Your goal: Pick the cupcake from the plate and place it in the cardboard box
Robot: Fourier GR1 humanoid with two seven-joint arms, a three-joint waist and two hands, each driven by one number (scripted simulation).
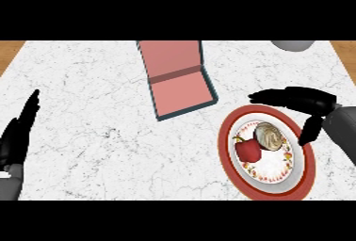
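We see the cupcake beside a red pepper on the plate, R side. Right hand hovers at the plate's far rim, fingers spread, holding nothing. Left hand rests spread at L edge. Cardboard box lies open, far centre.

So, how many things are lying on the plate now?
2. The cupcake lies on the plate toward its right side, near the right hand. A red pepper lies just left of it. Nothing else seems hidden there.

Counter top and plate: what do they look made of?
Counter top: looks like white marble or a stone look-alike, with fine grey veining across it. Plate: probably glazed ceramic, with a red rim and a white centre bearing a painted floral border; from this view I cannot rule out plastic.
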